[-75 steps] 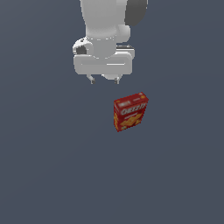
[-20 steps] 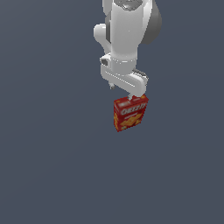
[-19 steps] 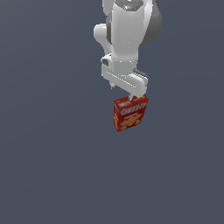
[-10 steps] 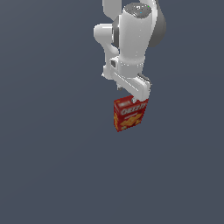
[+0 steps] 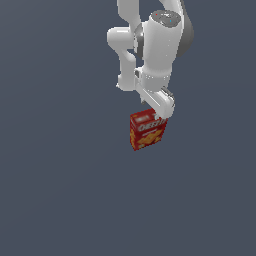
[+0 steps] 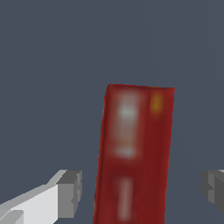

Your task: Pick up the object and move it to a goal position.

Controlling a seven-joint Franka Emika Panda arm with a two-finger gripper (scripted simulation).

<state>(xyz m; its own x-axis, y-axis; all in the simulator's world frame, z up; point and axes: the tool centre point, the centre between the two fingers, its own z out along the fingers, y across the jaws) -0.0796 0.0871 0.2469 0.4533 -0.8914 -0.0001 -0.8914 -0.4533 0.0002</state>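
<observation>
Exterior view, arm: the white jointed robot arm (image 5: 159,45) reaches down from the top of the picture, its wrist bent toward the exterior view's right.
Exterior view, pincer: the white pincer (image 5: 159,116) sits right at the top edge of the box; its fingertips are too small here to make out clearly.
Exterior view, box: the small red rectangular cracker box with white lettering and orange crackers on its front (image 5: 147,130) stands upright, a little tilted, on the plain dark grey-blue counter (image 5: 60,190), just below the pincer.
Wrist view, box: the red box (image 6: 133,153) shows a narrow, blurred face with pale markings and lies between the two fingers.
Wrist view, fingers: one grey-tipped white finger (image 6: 68,192) is beside one edge of the box with a thin gap showing; the other grey fingertip (image 6: 213,186) stands well off the opposite edge.
Pincer state: spread wide, straddling the box, with neither pad pressed on it, so it has hold of nothing.
</observation>
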